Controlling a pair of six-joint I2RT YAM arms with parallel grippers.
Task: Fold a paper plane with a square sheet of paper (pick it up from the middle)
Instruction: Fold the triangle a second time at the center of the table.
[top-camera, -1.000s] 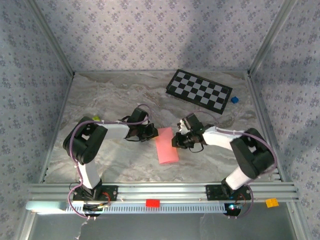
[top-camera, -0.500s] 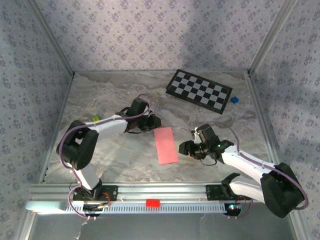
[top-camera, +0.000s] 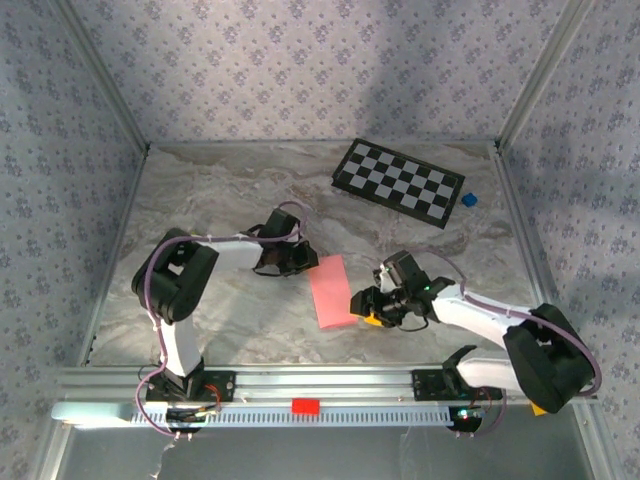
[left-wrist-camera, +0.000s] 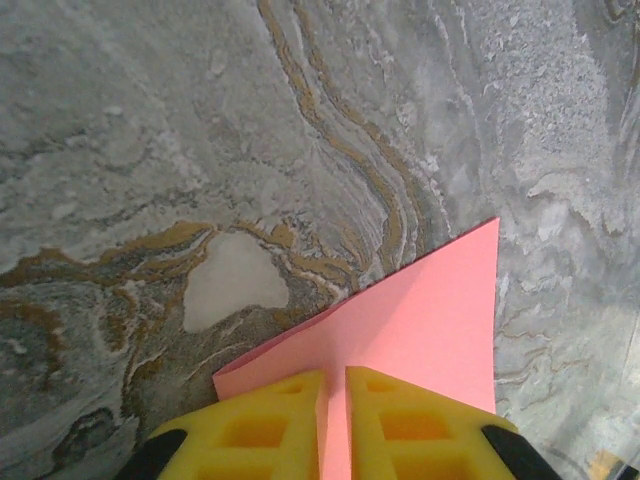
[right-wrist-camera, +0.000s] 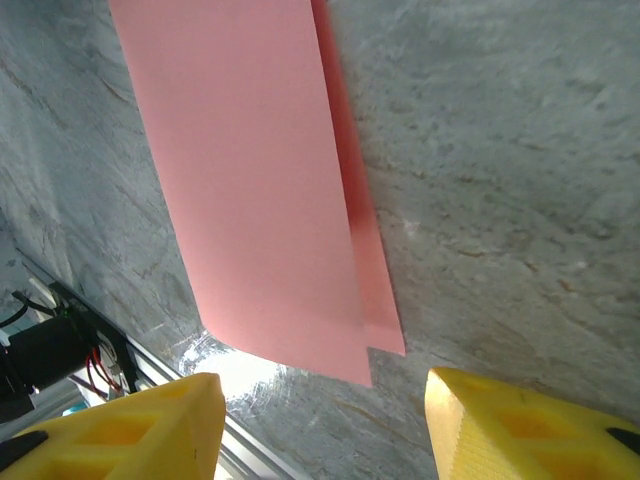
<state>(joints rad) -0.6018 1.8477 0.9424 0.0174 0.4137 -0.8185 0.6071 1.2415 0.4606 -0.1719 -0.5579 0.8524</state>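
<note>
The square sheet of paper (top-camera: 332, 290), pink-red, lies folded in half as a long strip on the marble table; its two layers are slightly offset along one edge (right-wrist-camera: 240, 180). My left gripper (top-camera: 300, 258) rests on the strip's far left corner. Its yellow fingers (left-wrist-camera: 270, 430) are shut with only a thin slit between them, tips pressed on the paper (left-wrist-camera: 420, 310). My right gripper (top-camera: 362, 305) is low by the strip's near right corner. It is open (right-wrist-camera: 320, 400), with the paper's corner just ahead of the gap and nothing between the fingers.
A black-and-white checkered board (top-camera: 398, 183) lies at the back right with a small blue block (top-camera: 468, 199) beside it. An aluminium rail (top-camera: 320, 380) runs along the near edge, with a small red block (top-camera: 305, 406) on it. Patterned walls enclose the table.
My right gripper let go of the paper's right edge, opened, swung out to the right, and came back toward the strip's near right corner. The left gripper shifted briefly and stays on the far corner.
</note>
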